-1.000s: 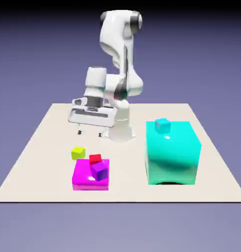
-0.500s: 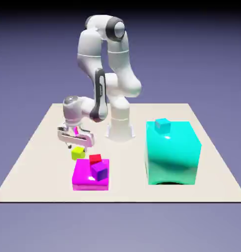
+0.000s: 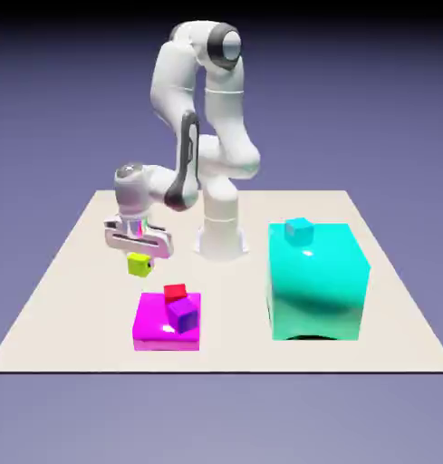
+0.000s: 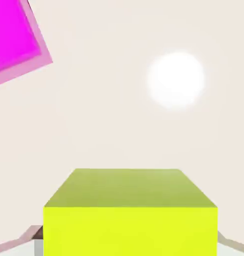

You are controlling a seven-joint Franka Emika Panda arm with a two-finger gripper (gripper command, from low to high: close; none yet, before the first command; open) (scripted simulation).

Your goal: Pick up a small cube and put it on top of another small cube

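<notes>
The yellow-green cube (image 3: 139, 265) is between the finger tips of the gripper (image 3: 139, 260), which is closed on it. It hangs above the bench (image 3: 234, 317), slightly tilted in the exterior view. In the hand view it fills the bottom centre, at six o'clock, one bright face toward the camera and a duller face beyond, with bits of the fingers showing on either side.

Outward from the gripper, at about five o'clock in the exterior view, lies a low magenta block (image 3: 152, 319). Two small cubes are with it: a purple cube (image 3: 183, 315), turned at an angle, and a red cube (image 3: 175, 292), partly hidden behind the purple one. In the hand view, a corner of the magenta block shows at about ten o'clock, and a round white glare is at about one o'clock.

Well apart from the gripper, at about four o'clock in the exterior view, stands a big turquoise block (image 3: 315, 285). A small light-blue cube (image 3: 299, 230) shows at its far upper edge, toward eleven o'clock.
</notes>
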